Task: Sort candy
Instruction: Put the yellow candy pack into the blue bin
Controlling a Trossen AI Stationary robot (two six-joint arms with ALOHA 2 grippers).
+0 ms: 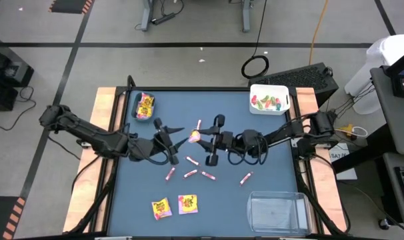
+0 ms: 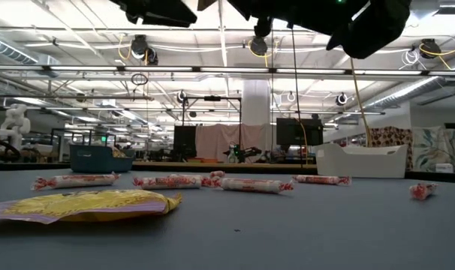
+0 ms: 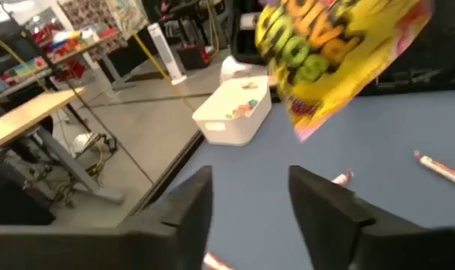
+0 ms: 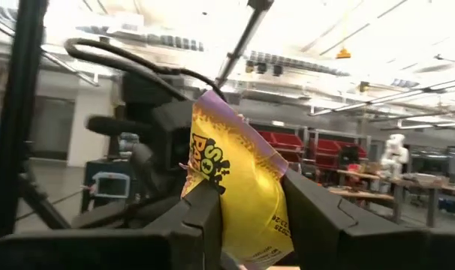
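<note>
the table (image 1: 261, 124) is the landmark. at its middle the two grippers meet, the left gripper (image 1: 177, 138) just beside a packet (image 1: 195, 137) held up off the table in the right gripper (image 1: 209, 139). sticks (image 1: 199, 175) lie just nearer than the middle. two packets (image 1: 174, 206) lie at the near edge, a bin (image 1: 277, 211) at the near right corner, bins at both far corners.

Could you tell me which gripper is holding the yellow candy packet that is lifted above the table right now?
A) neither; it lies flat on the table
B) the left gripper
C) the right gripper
C: in the right wrist view the right gripper has its jaws clamped on the yellow packet, while the left gripper shows open, empty jaws with the packet beyond them.
</note>
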